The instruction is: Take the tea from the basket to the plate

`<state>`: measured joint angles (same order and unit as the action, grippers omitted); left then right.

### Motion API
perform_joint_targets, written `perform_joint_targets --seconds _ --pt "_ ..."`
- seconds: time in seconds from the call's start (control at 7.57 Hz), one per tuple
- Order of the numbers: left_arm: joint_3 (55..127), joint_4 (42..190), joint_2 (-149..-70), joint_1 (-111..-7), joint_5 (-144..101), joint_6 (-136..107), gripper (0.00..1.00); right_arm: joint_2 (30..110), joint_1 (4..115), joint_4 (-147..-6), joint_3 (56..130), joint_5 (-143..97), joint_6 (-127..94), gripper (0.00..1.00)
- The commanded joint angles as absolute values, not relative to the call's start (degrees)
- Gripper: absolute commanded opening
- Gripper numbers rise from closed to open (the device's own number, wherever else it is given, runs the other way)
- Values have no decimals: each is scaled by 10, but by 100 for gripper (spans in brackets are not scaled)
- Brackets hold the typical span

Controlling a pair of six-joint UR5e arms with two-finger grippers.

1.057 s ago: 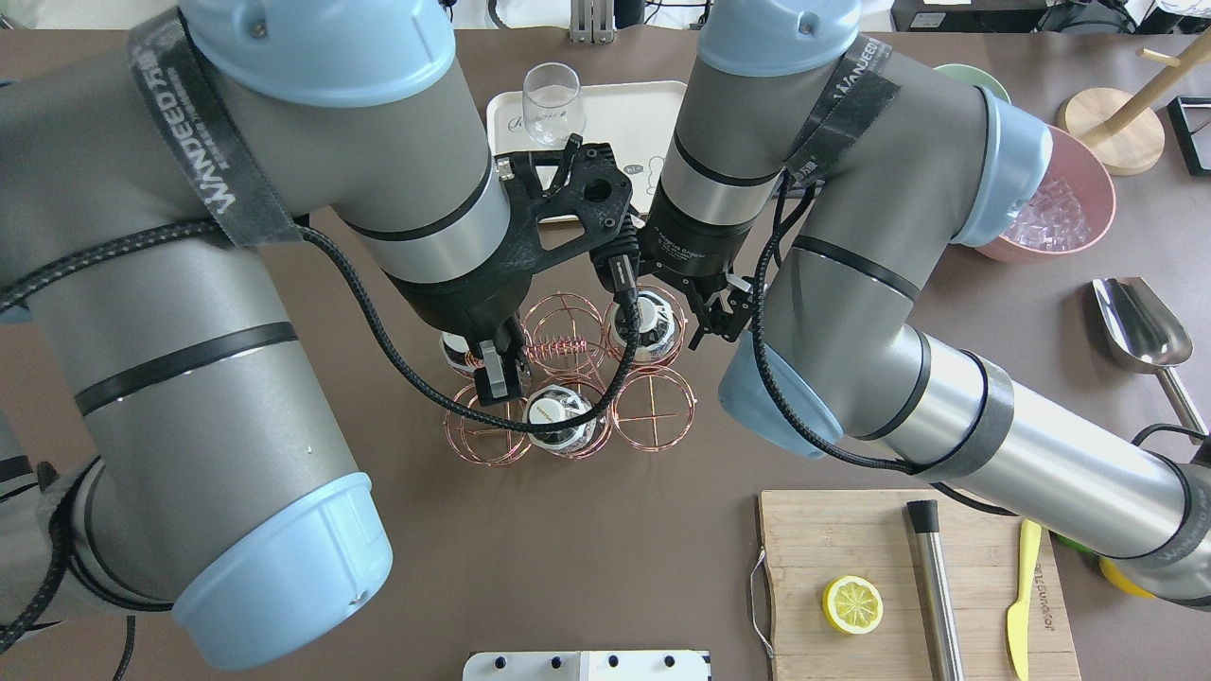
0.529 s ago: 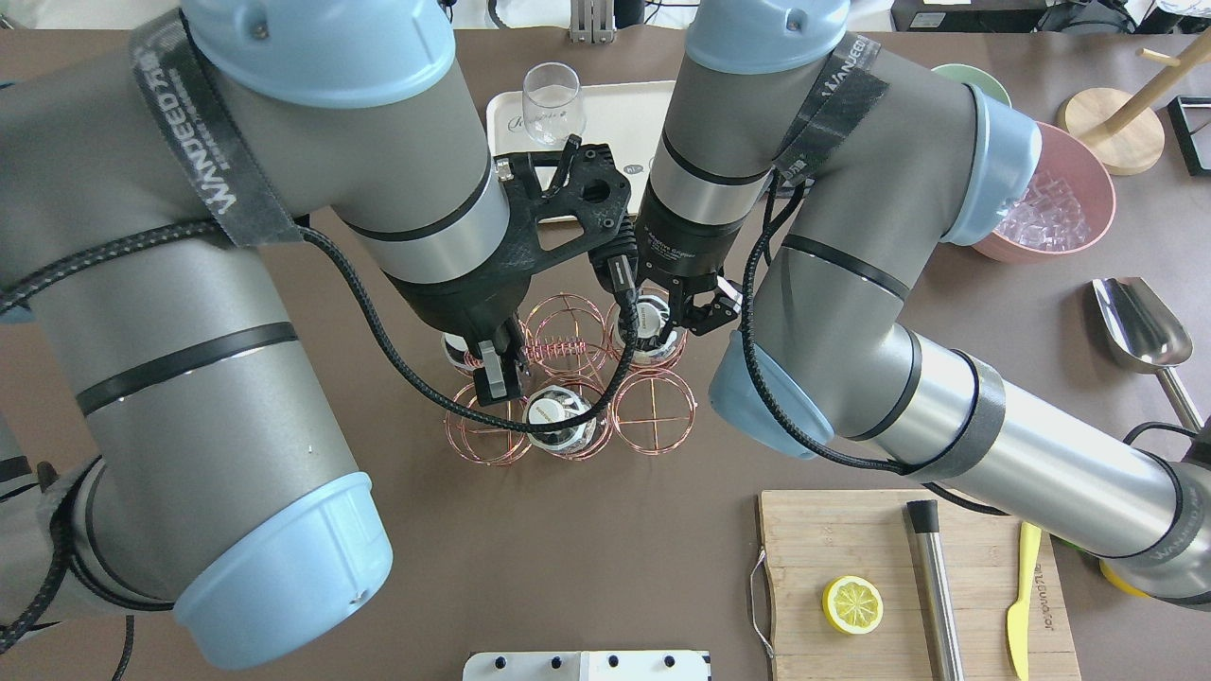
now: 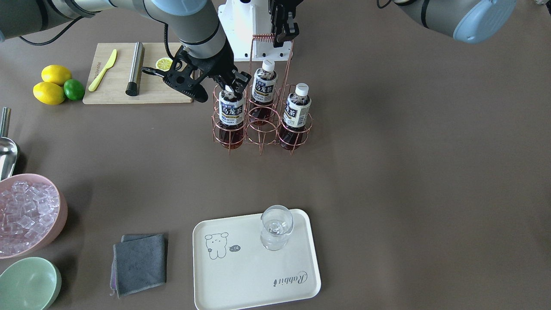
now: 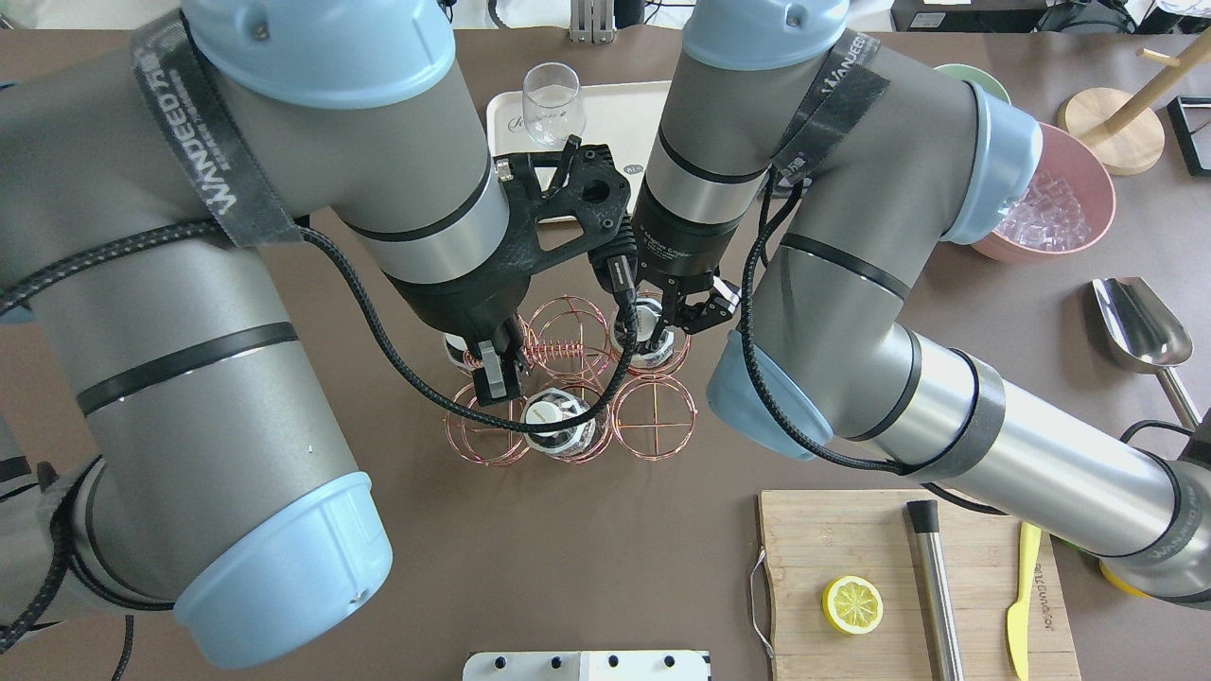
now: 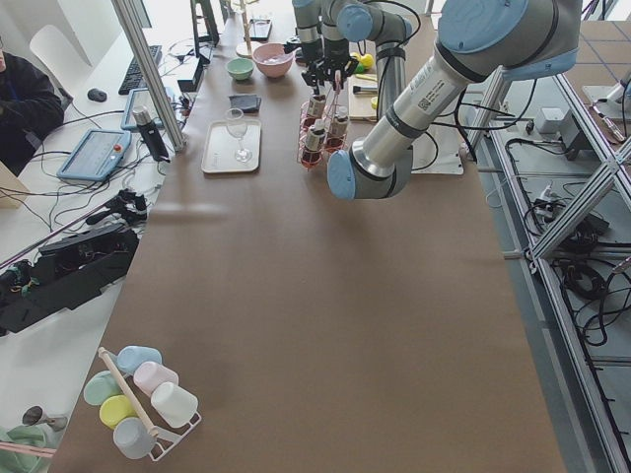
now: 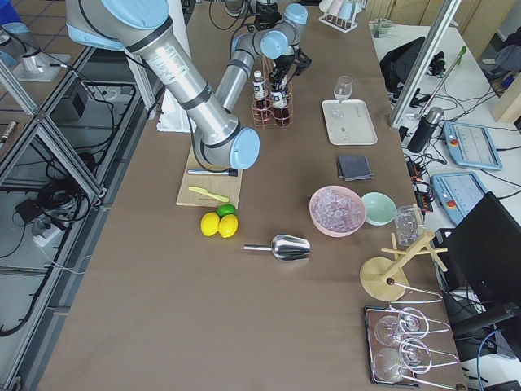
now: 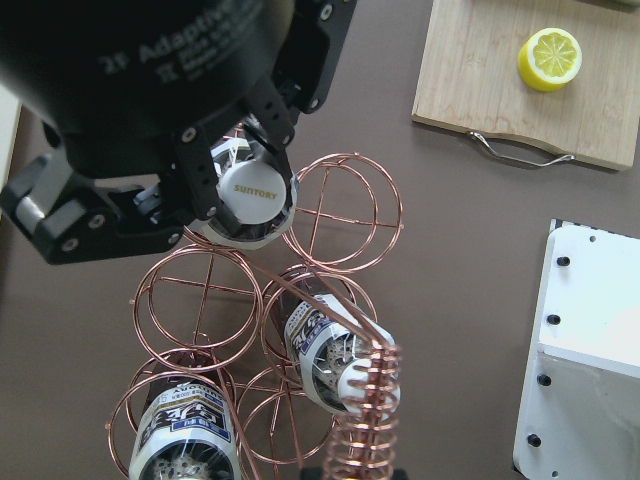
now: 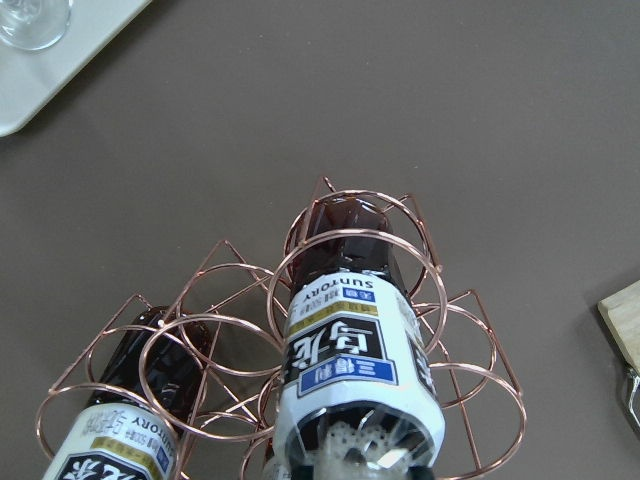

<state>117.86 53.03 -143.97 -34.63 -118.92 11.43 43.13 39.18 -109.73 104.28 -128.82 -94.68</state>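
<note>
The copper wire basket (image 3: 260, 134) stands mid-table with three tea bottles in it. My right gripper (image 3: 230, 88) is shut on the cap of the tea (image 3: 231, 113) at the basket's corner nearest the plate. In the left wrist view its fingers (image 7: 200, 180) grip that bottle's white cap (image 7: 256, 195). My left gripper (image 3: 280, 34) is shut on the coiled top of the basket's handle (image 3: 263, 37). The other two bottles (image 3: 264, 88) (image 3: 297, 110) stand untouched. The cream plate (image 3: 241, 275) lies apart from the basket, toward the table edge opposite the robot, with a glass (image 3: 276, 226) on it.
A cutting board (image 3: 116, 86) holds a half lemon, a yellow knife and a steel muddler. Two lemons and a lime (image 3: 74, 89) lie beside it. A pink bowl of ice (image 3: 60, 202), a green bowl (image 3: 28, 282), a grey cloth (image 3: 140, 262) and a metal scoop (image 4: 1140, 326) lie around.
My right gripper has shifted slightly at the corner bottle and closed on its cap. The left gripper and basket have stayed put.
</note>
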Motion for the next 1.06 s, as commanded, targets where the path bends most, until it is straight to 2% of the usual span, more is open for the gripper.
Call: perform_joint_targets --seconds 0.0,0.26,0.4,0.53,0.93 --pt "1179 530 -1440 -346 -1189 114 0 424 439 -1099 1042 -1341 -937 0" --pt "1179 530 -1440 -346 -1189 114 0 418 540 -1100 1017 -1436 -890 0" --pt "1179 530 -1439 -346 -1189 114 0 382 566 -1100 980 -1457 -888 0" --pt "1179 530 -1439 -346 -1189 114 0 338 588 -1100 922 -1480 -888 0" --pt "1184 526 -1440 -364 -1190 116 0 295 609 -1097 835 -1485 -854 0"
